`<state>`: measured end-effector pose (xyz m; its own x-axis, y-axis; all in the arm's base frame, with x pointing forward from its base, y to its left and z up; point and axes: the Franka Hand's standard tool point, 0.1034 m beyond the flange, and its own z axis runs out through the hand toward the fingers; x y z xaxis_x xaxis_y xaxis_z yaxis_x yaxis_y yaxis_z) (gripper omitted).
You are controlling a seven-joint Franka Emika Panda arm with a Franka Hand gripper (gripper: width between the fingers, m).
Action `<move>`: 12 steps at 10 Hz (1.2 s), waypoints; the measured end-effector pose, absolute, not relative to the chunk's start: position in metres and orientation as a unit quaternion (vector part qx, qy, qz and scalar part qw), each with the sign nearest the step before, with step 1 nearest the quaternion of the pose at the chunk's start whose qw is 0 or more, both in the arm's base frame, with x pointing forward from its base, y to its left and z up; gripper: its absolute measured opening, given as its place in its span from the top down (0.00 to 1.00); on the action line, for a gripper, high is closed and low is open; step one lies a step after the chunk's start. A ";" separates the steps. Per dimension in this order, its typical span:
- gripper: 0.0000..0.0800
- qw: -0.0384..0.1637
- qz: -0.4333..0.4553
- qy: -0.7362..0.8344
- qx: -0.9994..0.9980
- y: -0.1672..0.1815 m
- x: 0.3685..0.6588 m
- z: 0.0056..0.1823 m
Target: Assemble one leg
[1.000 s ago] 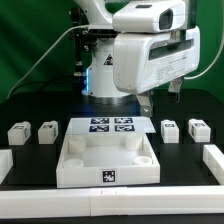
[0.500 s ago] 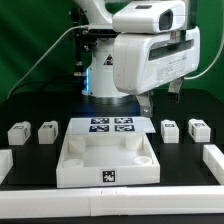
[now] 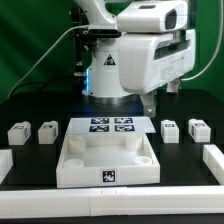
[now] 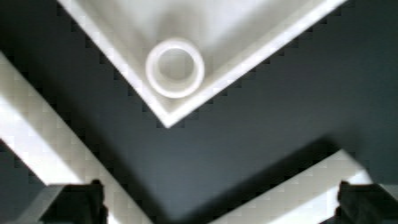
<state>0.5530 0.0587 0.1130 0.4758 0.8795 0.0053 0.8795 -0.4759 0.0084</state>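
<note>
Four small white legs with tags stand on the black table: two at the exterior view's left [image 3: 18,132] [image 3: 47,131] and two at its right [image 3: 170,130] [image 3: 199,130]. The large white tabletop [image 3: 72,160] with raised rim lies at the front centre. My gripper [image 3: 163,98] hangs high above the table behind it, its fingers visible below the wrist body. In the wrist view the gripper [image 4: 219,208] is open and empty, with dark fingertips [image 4: 75,205] at both sides. Below it is a tabletop corner with a round socket [image 4: 175,65]. No leg shows in the wrist view.
The marker board [image 3: 111,126] lies behind the tabletop. White bars lie at the table's left edge [image 3: 5,165] and right edge [image 3: 214,160]. The robot base stands at the back centre. White strips [image 4: 27,130] cross the wrist view's edges.
The wrist body has turned slightly in place. The parts on the table have not moved.
</note>
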 end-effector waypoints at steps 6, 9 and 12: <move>0.19 0.018 0.013 0.734 0.678 0.047 0.510 0.108; 0.19 0.008 0.000 0.718 0.696 0.019 0.484 0.087; 0.19 -0.001 -0.001 0.718 0.696 -0.003 0.459 0.056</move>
<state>0.4590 -0.0034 0.0563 -0.0321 0.9995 0.0005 0.9995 0.0321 -0.0033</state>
